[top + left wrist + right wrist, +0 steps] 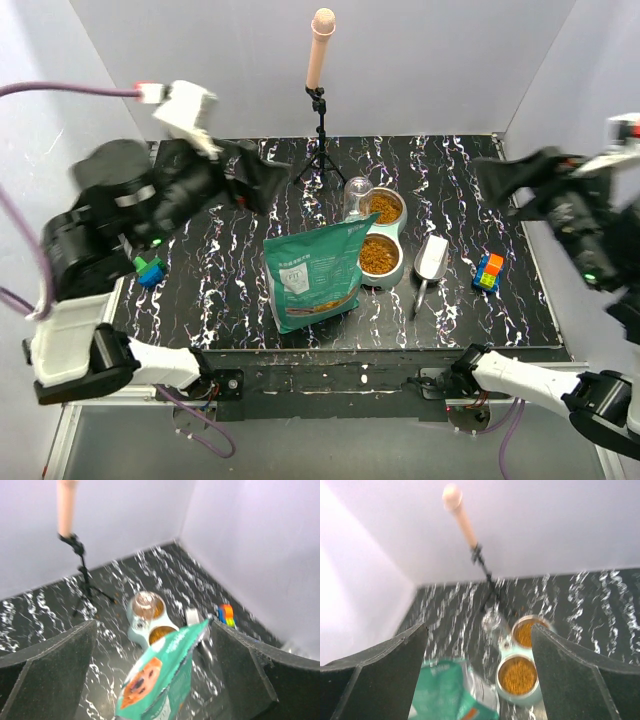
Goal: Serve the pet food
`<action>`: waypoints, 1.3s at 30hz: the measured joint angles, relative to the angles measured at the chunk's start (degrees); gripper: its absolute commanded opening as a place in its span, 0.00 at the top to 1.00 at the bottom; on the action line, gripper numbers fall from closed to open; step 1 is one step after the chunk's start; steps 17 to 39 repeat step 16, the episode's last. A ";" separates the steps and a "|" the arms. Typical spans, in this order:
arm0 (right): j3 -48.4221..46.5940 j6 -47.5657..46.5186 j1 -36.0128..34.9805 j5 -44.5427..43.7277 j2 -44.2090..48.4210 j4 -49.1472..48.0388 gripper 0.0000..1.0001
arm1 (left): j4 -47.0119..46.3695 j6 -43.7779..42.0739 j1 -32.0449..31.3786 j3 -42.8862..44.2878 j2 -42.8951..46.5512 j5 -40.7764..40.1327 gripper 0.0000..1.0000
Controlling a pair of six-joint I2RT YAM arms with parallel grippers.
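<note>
The pet food (379,254) was small orange-brown kibble, a granular mass filling both round bowls of a pale green double feeder (401,268) near the middle of the table (230,300). The near bowl was filled almost to its rim, fairly level; the far bowl (386,208) held a similar load. Just left of the feeder stood the teal-green bag (310,270) — upright, leaning a little, its white label facing front — its top corner overlapping the near bowl's edge in the overhead view.

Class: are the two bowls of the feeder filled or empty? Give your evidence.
Filled. The near bowl and far bowl each hold orange-brown kibble hiding the bottom, seen in the top and right wrist views.
</note>
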State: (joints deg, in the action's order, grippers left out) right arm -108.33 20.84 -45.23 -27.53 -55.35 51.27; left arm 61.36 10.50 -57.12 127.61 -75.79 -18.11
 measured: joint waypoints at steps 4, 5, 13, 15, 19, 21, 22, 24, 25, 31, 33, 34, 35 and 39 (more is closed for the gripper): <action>-9.73 0.70 0.02 -10.29 0.61 0.59 0.09 | -5.99 -1.95 0.00 -1.40 6.67 -7.08 0.02; -11.10 0.72 0.02 -12.02 0.85 0.72 0.09 | -7.08 -2.56 0.00 -1.84 8.15 -8.66 0.02; -3.85 3.30 0.11 -17.07 3.58 2.64 0.09 | -8.96 -3.98 0.00 -1.03 11.74 -15.58 0.02; -2.84 3.52 0.11 -17.31 2.95 3.17 0.09 | -8.90 -3.67 0.00 -2.19 11.85 -15.96 0.02; -2.82 3.52 0.11 -17.35 2.58 3.32 0.08 | -9.09 -3.43 0.00 -3.26 12.15 -16.04 0.02; -2.82 3.52 0.11 -17.35 2.58 3.32 0.08 | -9.09 -3.43 0.00 -3.26 12.15 -16.04 0.02; -2.82 3.52 0.11 -17.35 2.58 3.32 0.08 | -9.09 -3.43 0.00 -3.26 12.15 -16.04 0.02; -2.82 3.52 0.11 -17.35 2.58 3.32 0.08 | -9.09 -3.43 0.00 -3.26 12.15 -16.04 0.02; -2.82 3.52 0.11 -17.35 2.58 3.32 0.08 | -9.09 -3.43 0.00 -3.26 12.15 -16.04 0.02; -2.82 3.52 0.11 -17.35 2.58 3.32 0.08 | -9.09 -3.43 0.00 -3.26 12.15 -16.04 0.02; -2.82 3.52 0.11 -17.35 2.58 3.32 0.08 | -9.09 -3.43 0.00 -3.26 12.15 -16.04 0.02; -2.82 3.52 0.11 -17.35 2.58 3.32 0.08 | -9.09 -3.43 0.00 -3.26 12.15 -16.04 0.02; -2.82 3.52 0.11 -17.35 2.58 3.32 0.08 | -9.09 -3.43 0.00 -3.26 12.15 -16.04 0.02; -2.82 3.52 0.11 -17.35 2.58 3.32 0.08 | -9.09 -3.43 0.00 -3.26 12.15 -16.04 0.02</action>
